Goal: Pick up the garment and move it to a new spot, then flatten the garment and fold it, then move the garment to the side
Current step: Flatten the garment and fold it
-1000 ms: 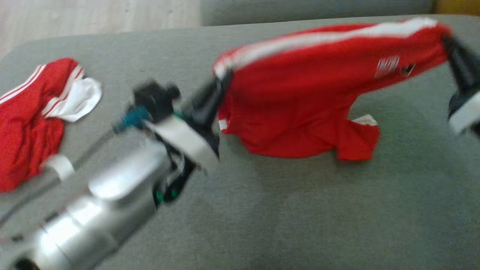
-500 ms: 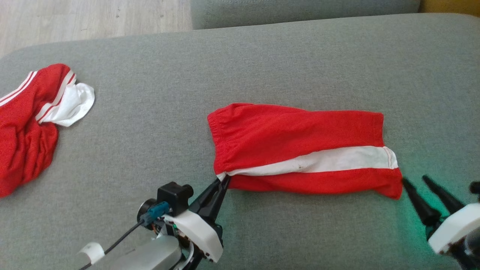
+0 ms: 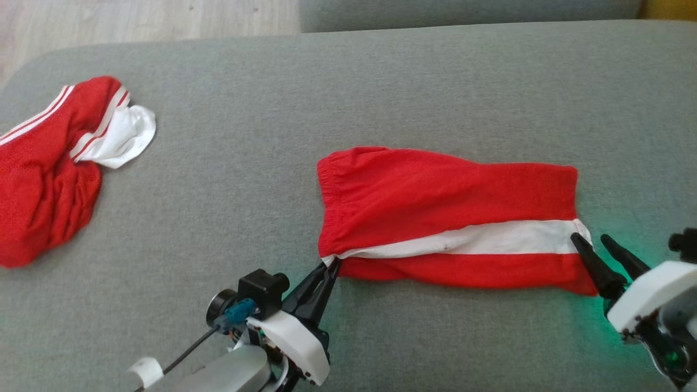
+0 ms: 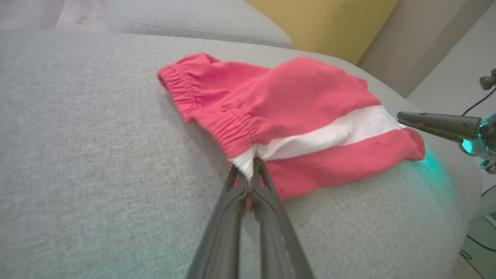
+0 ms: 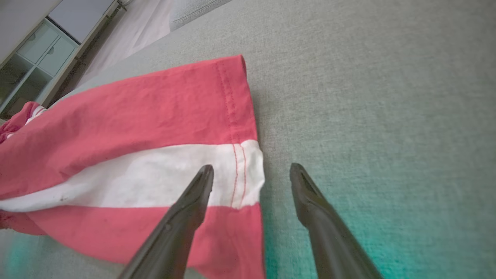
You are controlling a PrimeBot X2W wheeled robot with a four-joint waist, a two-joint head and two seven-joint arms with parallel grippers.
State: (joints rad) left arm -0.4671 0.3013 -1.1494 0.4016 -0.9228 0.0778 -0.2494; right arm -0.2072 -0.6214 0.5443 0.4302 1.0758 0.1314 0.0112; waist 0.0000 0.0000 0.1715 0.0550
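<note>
My left gripper [image 3: 332, 264] and right gripper [image 3: 588, 239] have dark tapered fingers [image 3: 313, 288], white housings [image 3: 291, 340]. My forearm [image 3: 234, 373] is silver, teal-plugged.

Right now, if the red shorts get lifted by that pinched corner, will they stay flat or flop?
Probably flop: the red shorts crease where the left fingers pinch the waistband. Likely light, the cloth looks thin. A push would probably bunch them.

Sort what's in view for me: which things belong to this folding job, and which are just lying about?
In the job: red shorts, left gripper pinching one end, right gripper open at the other.
Lying about: crumpled red garment, yellow cushion.
</note>
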